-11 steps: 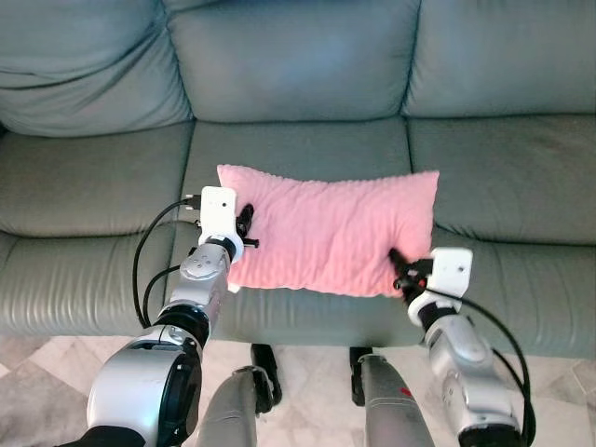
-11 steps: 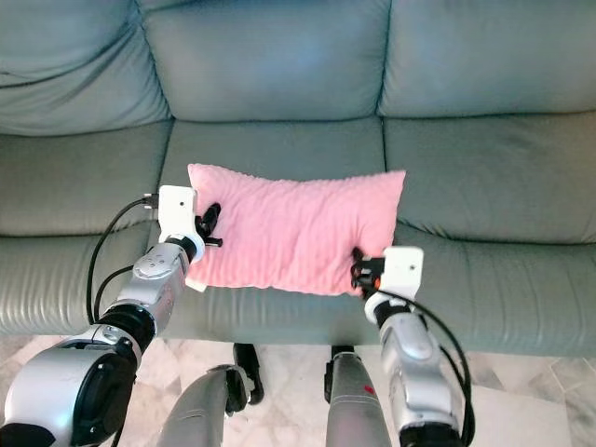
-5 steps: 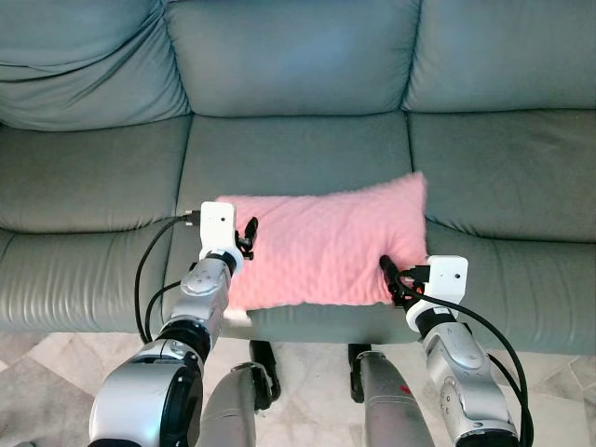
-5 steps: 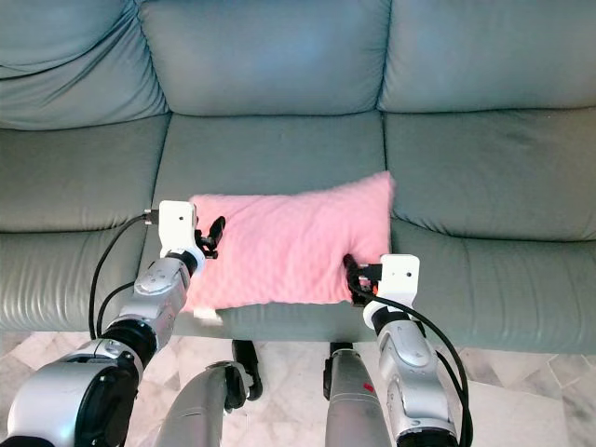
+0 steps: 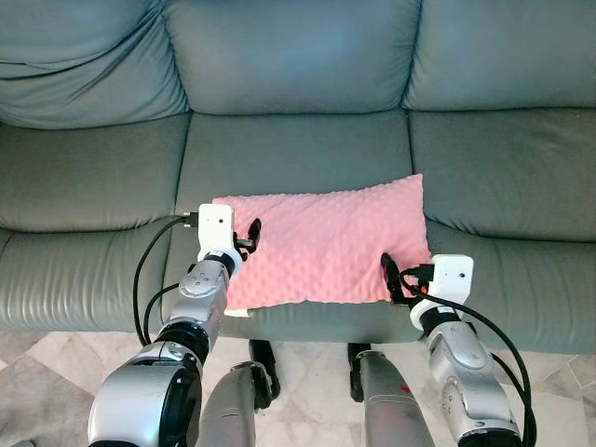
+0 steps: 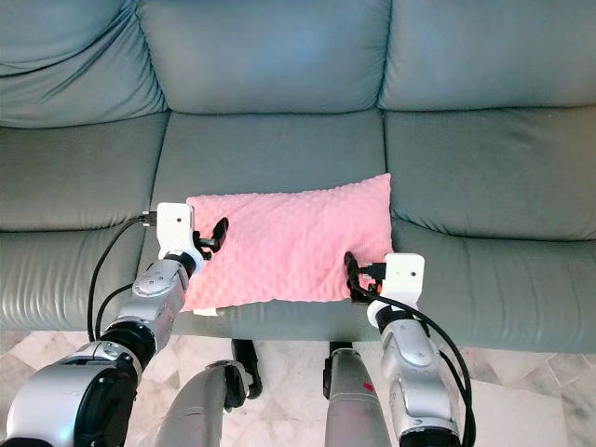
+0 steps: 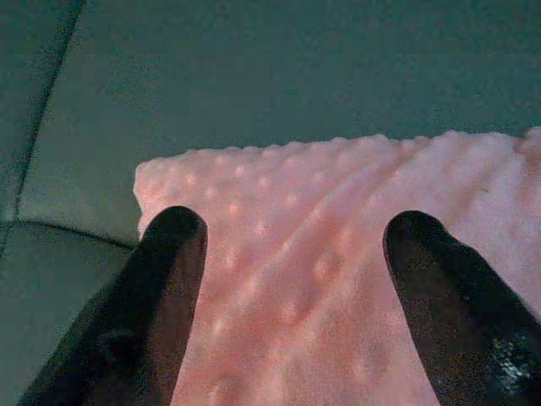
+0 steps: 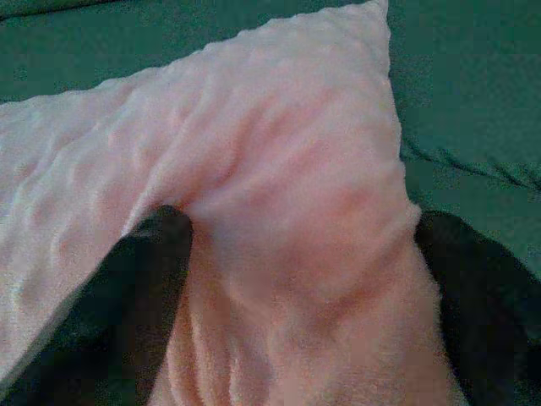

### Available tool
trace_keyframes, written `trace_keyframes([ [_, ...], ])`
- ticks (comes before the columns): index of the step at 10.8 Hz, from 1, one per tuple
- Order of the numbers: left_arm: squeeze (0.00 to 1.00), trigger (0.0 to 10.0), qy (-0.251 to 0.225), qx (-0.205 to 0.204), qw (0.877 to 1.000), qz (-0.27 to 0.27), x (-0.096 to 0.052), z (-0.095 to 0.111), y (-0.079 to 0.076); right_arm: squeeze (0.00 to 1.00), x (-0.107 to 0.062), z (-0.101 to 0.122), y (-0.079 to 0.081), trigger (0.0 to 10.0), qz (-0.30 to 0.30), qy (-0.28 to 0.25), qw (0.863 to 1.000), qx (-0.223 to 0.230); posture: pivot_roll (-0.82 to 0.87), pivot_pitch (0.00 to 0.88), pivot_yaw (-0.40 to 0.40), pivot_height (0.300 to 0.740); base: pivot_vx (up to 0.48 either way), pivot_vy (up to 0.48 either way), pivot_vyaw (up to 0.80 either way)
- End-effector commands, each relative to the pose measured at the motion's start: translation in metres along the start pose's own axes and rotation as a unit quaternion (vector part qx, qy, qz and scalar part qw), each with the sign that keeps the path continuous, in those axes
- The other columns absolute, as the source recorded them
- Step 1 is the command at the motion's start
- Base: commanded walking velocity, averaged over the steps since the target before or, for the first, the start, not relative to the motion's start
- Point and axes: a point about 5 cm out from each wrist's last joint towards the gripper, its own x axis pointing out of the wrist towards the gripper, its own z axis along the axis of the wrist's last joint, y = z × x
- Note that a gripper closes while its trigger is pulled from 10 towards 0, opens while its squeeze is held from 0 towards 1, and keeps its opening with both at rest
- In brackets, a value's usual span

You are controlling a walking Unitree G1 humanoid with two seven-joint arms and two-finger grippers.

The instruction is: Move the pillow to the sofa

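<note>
The pink dimpled pillow (image 5: pixel 321 247) lies flat on the middle seat cushion of the grey-green sofa (image 5: pixel 298 149), near the seat's front edge. My left gripper (image 5: pixel 250 235) is at the pillow's left end. Its fingers (image 7: pixel 173 254) are spread open, with the pillow's surface showing between them. At the pillow's front right corner, my right gripper (image 5: pixel 391 277) stands open too. That corner bulges up between its two wide-set fingers (image 8: pixel 156 254), creased against one of them.
The sofa's backrest cushions (image 5: pixel 298 56) rise behind the pillow, and seat cushions extend to the left (image 5: pixel 84 177) and right (image 5: pixel 512 168). Pale tiled floor (image 5: pixel 37 372) shows below the seat front, beside my own legs.
The pillow came down from its raised hold onto the seat and now lies flatter. Both grippers dropped with it, and their fingers have spread apart.
</note>
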Motion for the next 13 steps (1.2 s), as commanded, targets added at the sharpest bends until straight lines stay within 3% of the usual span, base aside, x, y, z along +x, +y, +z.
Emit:
trace_keyframes([
  [1,1.0,10.0,0.024,-0.007,1.0,0.009,-0.009,-0.018,0.007,1.0,-0.008,-0.016,-0.004,10.0,-0.011,0.027,1.0,0.003,-0.25,0.503,0.108,0.74,0.0,0.0,0.0],
  [5,1.0,10.0,0.027,-0.013,0.999,0.015,-0.017,-0.029,0.016,1.0,-0.008,-0.013,-0.011,10.0,-0.018,0.023,1.0,-0.01,-0.25,0.491,0.101,0.74,0.0,0.0,0.0],
  [8,1.0,10.0,0.008,-0.011,1.0,0.003,-0.023,-0.031,0.021,1.0,-0.021,-0.006,-0.018,10.0,-0.036,0.015,0.999,-0.033,-0.24,0.483,0.1,0.74,0.0,0.0,0.0],
  [10,1.0,10.0,-0.004,0.018,1.0,0.0,-0.032,-0.033,0.031,1.0,-0.035,0.002,-0.009,10.0,-0.026,0.031,0.998,-0.038,-0.24,0.478,0.104,0.74,0.0,0.0,0.0],
  [11,0.0,10.0,0.011,0.03,0.999,-0.014,-0.04,-0.04,0.036,1.0,-0.042,0.0,-0.001,10.0,-0.006,0.062,0.998,-0.022,-0.23,0.47,0.109,0.74,0.0,0.0,0.0],
  [13,0.0,10.0,0.055,0.051,0.996,-0.046,-0.072,-0.061,0.048,1.0,-0.063,-0.001,0.017,10.0,0.044,0.145,0.988,-0.012,-0.22,0.444,0.119,0.74,0.0,0.0,0.0],
])
